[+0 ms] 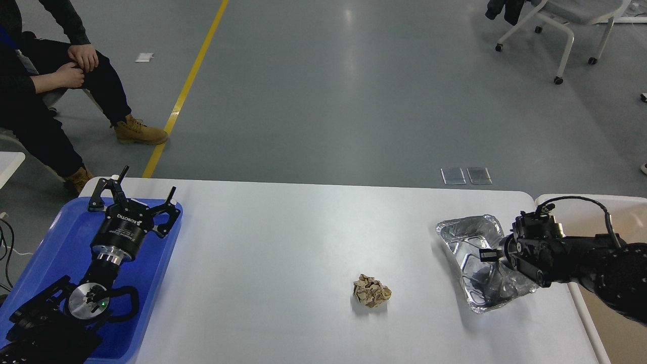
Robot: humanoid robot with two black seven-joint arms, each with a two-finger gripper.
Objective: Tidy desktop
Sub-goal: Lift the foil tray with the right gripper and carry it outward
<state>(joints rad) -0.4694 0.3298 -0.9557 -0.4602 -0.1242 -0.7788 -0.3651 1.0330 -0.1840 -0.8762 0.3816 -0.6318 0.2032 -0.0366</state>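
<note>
Left gripper (146, 189) jaws spread wide, nothing between them, hovering over the far end of the blue tray (55, 242) at about 9 o'clock of the desktop (283, 237); fingers point toward 12 o'clock, black body and silver wrist ring trail back toward 7 o'clock. Right gripper (489, 254) seen side-on and dark, jaws closed; its tip sits at the right rim of the foil tray (467, 242), holding it. Right arm comes in from 4 o'clock with a black cable looped above the wrist. Foil tray is crumpled, shiny, open side up, at 3 o'clock on the desktop. Paper ball (372, 291), tan and crumpled, lies alone near centre toward 5 o'clock, well apart from both grippers, near the foil tray's left. Desktop: large white rectangular top, rounded corners, slight gloss, fills the lower half of the view; blue tray overlaps its left edge. Bin (619, 217), white rim, beige inside, just beside the right edge. Room: grey glossy floor, yellow line (187, 86) running to 12 o'clock, seated person (45, 86) in dark clothes and tan boots at 10 o'clock, white wheeled chair (566, 25) at 1 o'clock, two floor plates (466, 175) beyond the far edge.
</note>
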